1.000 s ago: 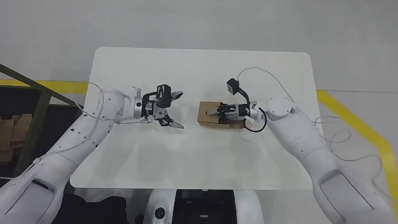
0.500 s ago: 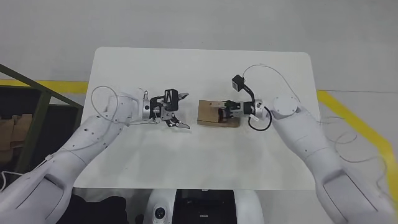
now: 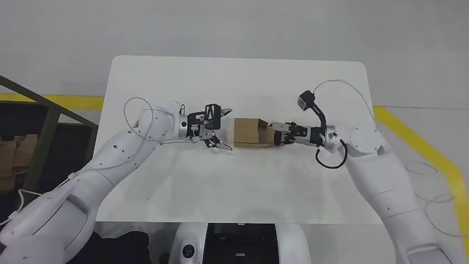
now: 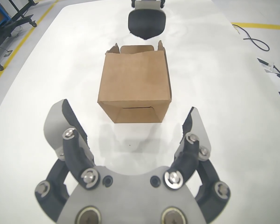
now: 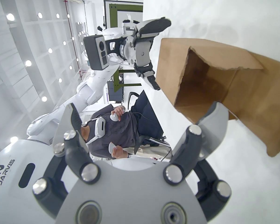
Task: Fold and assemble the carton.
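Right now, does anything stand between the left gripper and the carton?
Nothing visible. Bare table lies between the left gripper, jaws open, and the closed end of the carton; the right gripper is at its open end.

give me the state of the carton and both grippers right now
carton: on its side on the table, squared up, one end closed, other end open
left gripper: jaws open, empty, facing the closed end, not touching
right gripper: jaws open, empty, at the open end
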{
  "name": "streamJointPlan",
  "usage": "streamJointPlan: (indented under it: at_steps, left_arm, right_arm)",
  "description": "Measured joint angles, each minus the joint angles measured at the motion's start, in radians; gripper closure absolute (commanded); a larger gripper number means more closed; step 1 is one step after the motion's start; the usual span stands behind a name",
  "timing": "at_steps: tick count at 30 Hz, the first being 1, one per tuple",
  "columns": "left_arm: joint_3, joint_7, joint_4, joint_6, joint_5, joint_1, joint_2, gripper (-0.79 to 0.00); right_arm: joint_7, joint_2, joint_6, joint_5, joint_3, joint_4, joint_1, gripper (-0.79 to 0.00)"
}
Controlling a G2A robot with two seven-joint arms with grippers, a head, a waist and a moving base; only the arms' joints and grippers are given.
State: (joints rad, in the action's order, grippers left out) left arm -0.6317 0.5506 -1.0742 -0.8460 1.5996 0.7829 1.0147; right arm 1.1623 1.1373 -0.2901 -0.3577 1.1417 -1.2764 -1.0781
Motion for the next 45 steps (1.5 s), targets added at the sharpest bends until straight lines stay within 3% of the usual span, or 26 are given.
streamJointPlan:
  at_steps: [8,20,22,24,25,29,37,39,41,45]
  left_arm:
    - [0.036,-0.028,0.061,0.009,-0.032,-0.027,0.044,-0.785]
    - [0.068,-0.034,0.143,-0.047,-0.083,-0.062,0.095,-0.767]
    - [0.071,-0.030,0.155,-0.052,-0.084,-0.067,0.102,-0.727]
    - [0.074,-0.026,0.164,-0.055,-0.082,-0.070,0.107,-0.671]
    - [0.075,-0.023,0.170,-0.056,-0.081,-0.073,0.109,-0.665]
    - [0.075,-0.016,0.188,-0.058,-0.079,-0.078,0.117,-0.597]
    - [0.073,-0.008,0.211,-0.067,-0.076,-0.083,0.128,-0.576]
    - [0.071,-0.005,0.215,-0.068,-0.076,-0.084,0.130,-0.576]
    - [0.068,-0.002,0.218,-0.069,-0.074,-0.085,0.131,-0.582]
    - [0.062,0.003,0.221,-0.070,-0.070,-0.086,0.132,-0.591]
  right_arm:
    - [-0.013,-0.035,0.042,0.015,0.112,-0.175,-0.131,-0.785]
    - [0.009,-0.048,0.074,0.027,0.113,-0.209,-0.181,-0.785]
    - [0.007,-0.048,0.080,0.029,0.105,-0.194,-0.179,-0.683]
    - [0.004,-0.047,0.086,0.035,0.096,-0.176,-0.175,-0.453]
    - [0.003,-0.047,0.090,0.038,0.089,-0.164,-0.170,-0.388]
    - [0.004,-0.043,0.104,0.042,0.063,-0.124,-0.151,-0.308]
    - [0.010,-0.035,0.116,0.040,0.015,-0.030,-0.099,-0.215]
    - [0.007,-0.033,0.126,0.049,0.005,-0.011,-0.088,-0.157]
    - [0.001,-0.031,0.140,0.060,-0.008,0.011,-0.076,-0.022]
    - [-0.014,-0.026,0.170,0.085,-0.038,0.051,-0.052,0.000]
